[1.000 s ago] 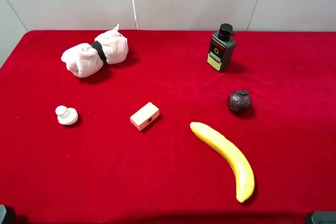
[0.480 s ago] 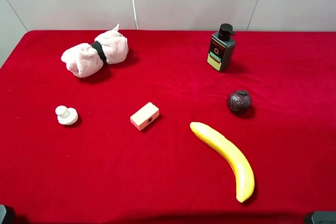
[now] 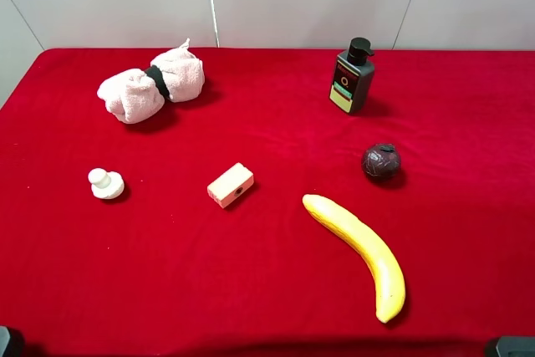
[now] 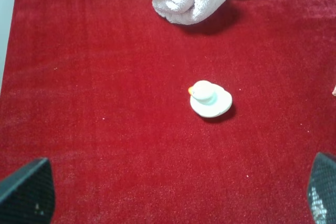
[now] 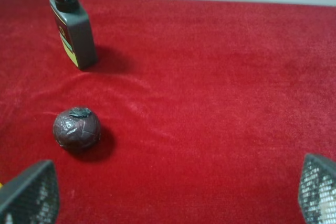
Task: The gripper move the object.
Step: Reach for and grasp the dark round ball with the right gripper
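The red bench (image 3: 468, 123) is noted as the carrying surface. The banana (image 3: 359, 252) is laid well apart from the pump bottle (image 3: 352, 77), on its camera side. The object (image 3: 380, 161) is found between them, near the bottle, untouched. The left pincer (image 4: 173, 195) and the right pincer (image 5: 173, 192) are seen released, fingers spread wide, nothing held.

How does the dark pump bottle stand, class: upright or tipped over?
Upright: the pump bottle stands on its base on the red cloth, pump head uppermost.
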